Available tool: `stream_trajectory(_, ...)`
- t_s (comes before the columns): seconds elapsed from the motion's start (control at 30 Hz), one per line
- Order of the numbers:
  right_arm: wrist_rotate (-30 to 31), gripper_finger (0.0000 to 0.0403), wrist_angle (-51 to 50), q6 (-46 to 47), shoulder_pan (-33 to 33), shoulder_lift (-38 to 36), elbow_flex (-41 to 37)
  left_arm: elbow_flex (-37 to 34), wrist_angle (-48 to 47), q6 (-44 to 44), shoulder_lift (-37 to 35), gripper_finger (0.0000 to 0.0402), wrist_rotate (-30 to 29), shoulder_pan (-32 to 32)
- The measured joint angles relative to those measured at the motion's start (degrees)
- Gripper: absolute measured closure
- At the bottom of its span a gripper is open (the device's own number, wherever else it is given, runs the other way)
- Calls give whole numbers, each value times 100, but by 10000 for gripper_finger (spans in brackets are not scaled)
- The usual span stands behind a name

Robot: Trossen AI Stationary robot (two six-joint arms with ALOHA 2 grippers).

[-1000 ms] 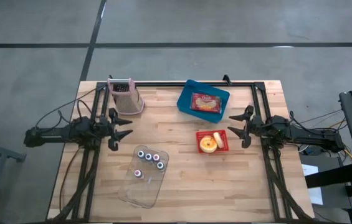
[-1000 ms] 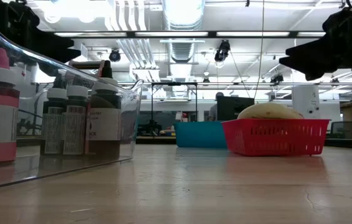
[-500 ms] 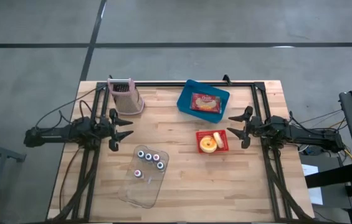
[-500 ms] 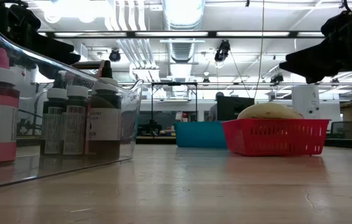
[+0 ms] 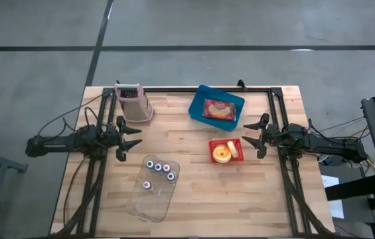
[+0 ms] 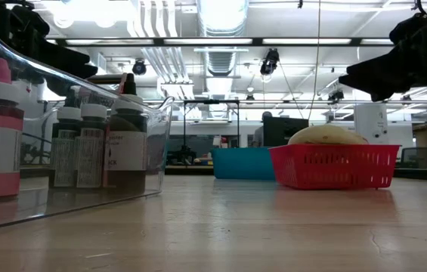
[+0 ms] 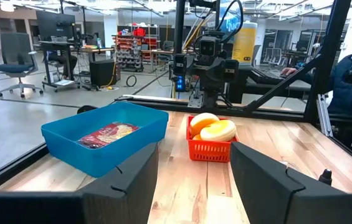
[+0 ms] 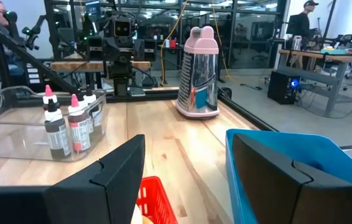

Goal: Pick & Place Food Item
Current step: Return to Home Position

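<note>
Five small food coloring bottles (image 5: 160,166) are seen standing inside the clear plastic bin (image 5: 150,206). The left gripper (image 5: 136,136) is held half open and empty over the table's left side. The right gripper (image 5: 249,132) is held half open and empty just beside the small red basket (image 5: 211,151).

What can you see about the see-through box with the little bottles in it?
The transparent bin is a clear plastic rectangle with rounded corners and an open top, lying flat and slightly slanted on the wooden table. Five small bottles stand upright at one end; the rest is bare. Nothing else touches it.
</note>
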Motion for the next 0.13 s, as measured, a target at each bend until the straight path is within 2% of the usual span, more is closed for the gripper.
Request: stream_trajectory(0.13,2,165,0,-7,0,0,0,0,0,0,0,197,0,0)
